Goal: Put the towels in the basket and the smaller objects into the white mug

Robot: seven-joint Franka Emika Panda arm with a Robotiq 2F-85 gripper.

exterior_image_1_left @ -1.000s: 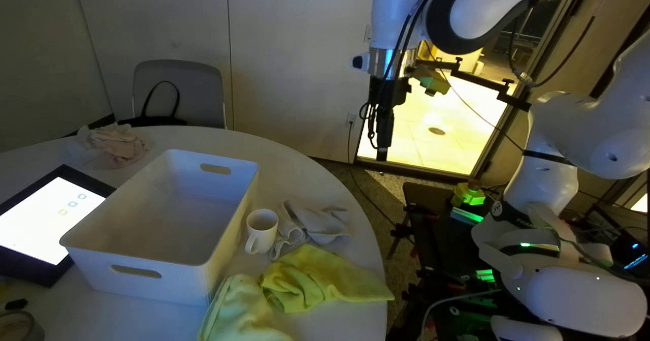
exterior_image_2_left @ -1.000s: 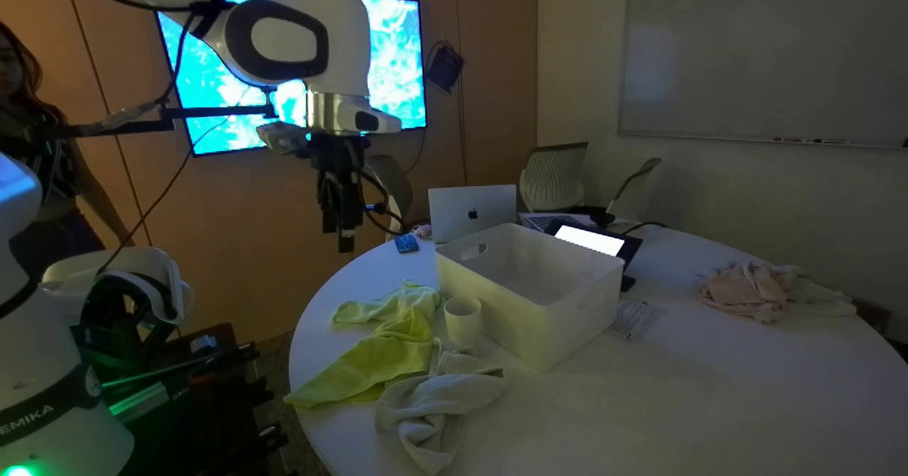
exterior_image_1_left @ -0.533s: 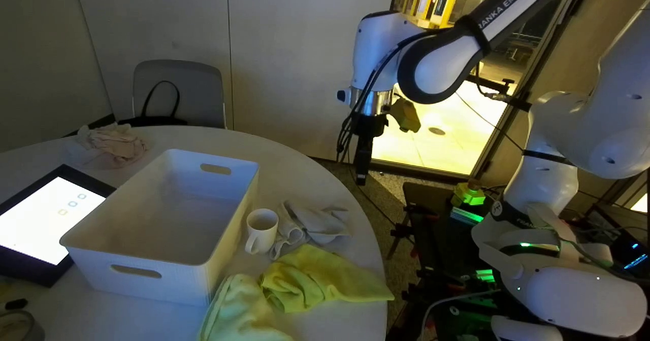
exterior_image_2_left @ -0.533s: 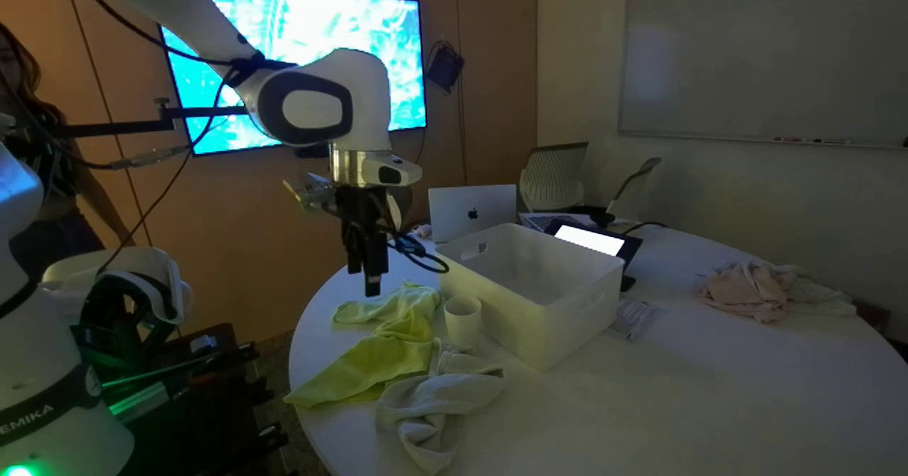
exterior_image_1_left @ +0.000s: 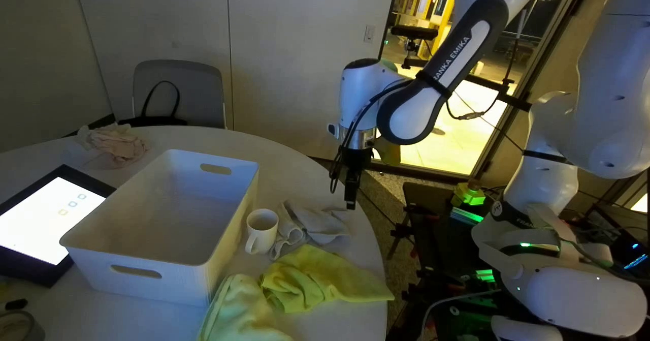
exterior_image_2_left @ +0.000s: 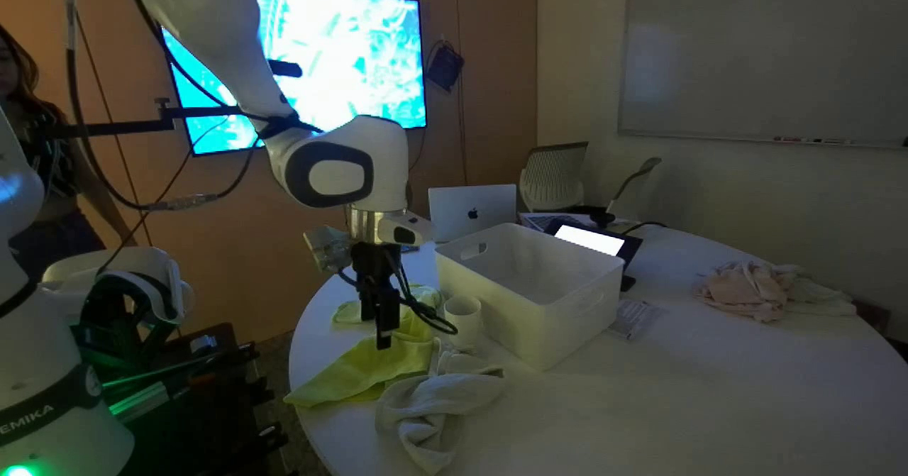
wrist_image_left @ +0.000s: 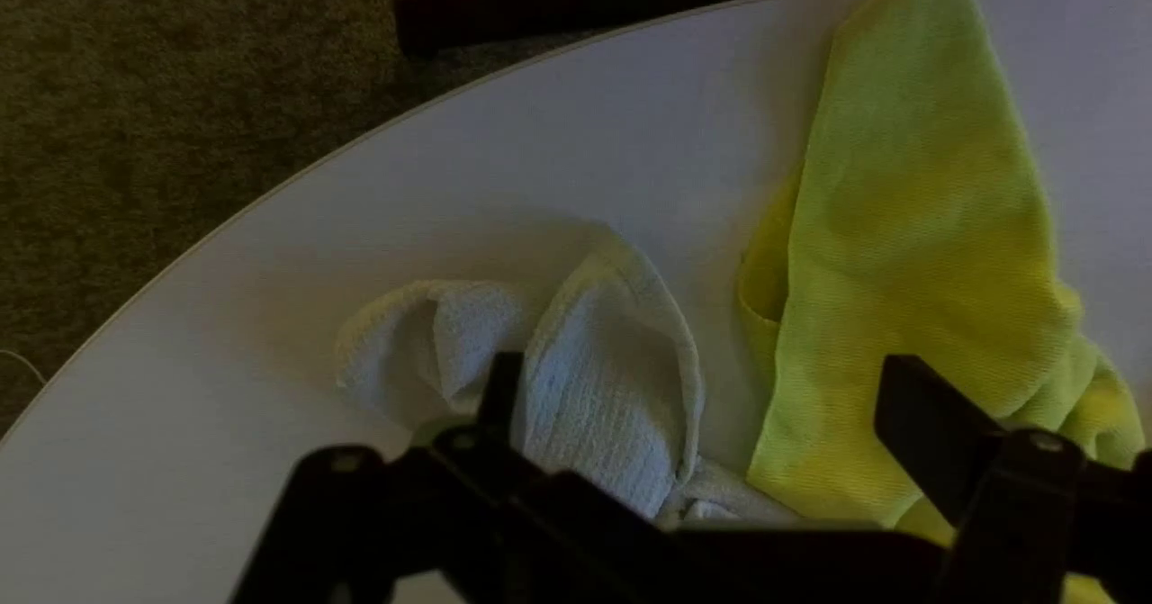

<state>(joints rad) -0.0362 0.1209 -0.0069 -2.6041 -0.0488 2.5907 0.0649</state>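
Wide apart and empty, my gripper [wrist_image_left: 702, 379] is open above the table in the wrist view. Below its fingers lie the grey-white towel [wrist_image_left: 612, 379] and a yellow-green towel [wrist_image_left: 909, 253]. In an exterior view the gripper [exterior_image_1_left: 350, 204] hangs over the table's edge, near the grey-white towel [exterior_image_1_left: 320, 224]. Another yellow-green towel [exterior_image_1_left: 244, 310] lies in front of the basket [exterior_image_1_left: 167, 285], whose visible inside holds nothing. The white mug [exterior_image_1_left: 261, 229] stands upright between basket and grey-white towel; both exterior views show the mug [exterior_image_2_left: 463, 323]. The smaller objects are hidden or out of view.
A tablet [exterior_image_1_left: 45, 219] lies on the basket's far side from the arm. A pinkish cloth bundle [exterior_image_1_left: 114, 145] sits near the table's back edge. The laptop [exterior_image_2_left: 472, 213] stands behind the basket. The round table's edge [wrist_image_left: 351, 145] curves close under the gripper.
My arm has come down steadily, bringing the open gripper lower over the table beside the towels. The towels, mug and basket have stayed in place.
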